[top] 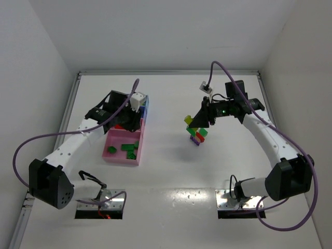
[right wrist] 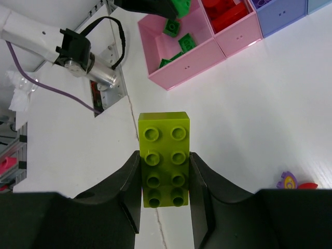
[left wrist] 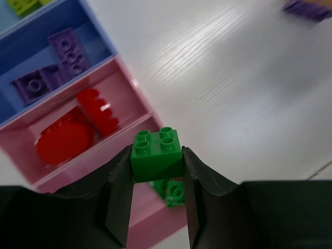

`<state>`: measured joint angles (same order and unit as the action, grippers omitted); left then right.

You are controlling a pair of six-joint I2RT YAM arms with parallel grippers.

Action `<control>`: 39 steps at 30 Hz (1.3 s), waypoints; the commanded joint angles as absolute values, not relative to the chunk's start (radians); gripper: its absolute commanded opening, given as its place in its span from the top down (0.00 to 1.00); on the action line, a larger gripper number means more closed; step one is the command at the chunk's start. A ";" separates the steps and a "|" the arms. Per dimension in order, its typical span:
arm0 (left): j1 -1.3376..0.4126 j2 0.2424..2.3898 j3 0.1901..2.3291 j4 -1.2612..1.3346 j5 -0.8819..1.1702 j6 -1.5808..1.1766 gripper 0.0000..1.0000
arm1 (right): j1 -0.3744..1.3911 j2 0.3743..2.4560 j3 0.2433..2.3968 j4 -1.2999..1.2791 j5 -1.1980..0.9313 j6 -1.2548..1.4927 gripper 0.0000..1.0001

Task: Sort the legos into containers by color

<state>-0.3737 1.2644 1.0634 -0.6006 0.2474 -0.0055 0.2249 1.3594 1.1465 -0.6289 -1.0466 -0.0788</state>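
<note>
My left gripper (left wrist: 155, 171) is shut on a green brick (left wrist: 155, 153), studs up, above the near pink compartment's rim (left wrist: 155, 218), where another green brick (left wrist: 174, 191) lies. Beyond it, red bricks (left wrist: 78, 129) fill a second pink compartment and purple bricks (left wrist: 57, 62) a blue one. My right gripper (right wrist: 165, 181) is shut on a long lime brick (right wrist: 163, 155), held above the table right of centre, as the top view shows (top: 189, 120). A small stack of green, red and purple bricks (top: 197, 137) stands on the table just below it. The containers (top: 120, 162) sit at the left.
The left arm's base and purple cable (right wrist: 78, 49) lie to the left of the containers in the right wrist view. White walls close the table at the back and sides. Both arm bases (top: 101, 202) sit at the near edge.
</note>
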 commanded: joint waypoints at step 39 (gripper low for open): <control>-0.347 1.158 0.741 0.669 1.075 -0.862 0.20 | 0.296 1.422 1.065 0.274 -1.212 0.810 0.91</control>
<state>-0.3107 1.1625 0.7311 0.2405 1.0599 -0.5964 0.2798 1.4151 1.0683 0.0326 -1.1721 0.6128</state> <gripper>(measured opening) 0.797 0.351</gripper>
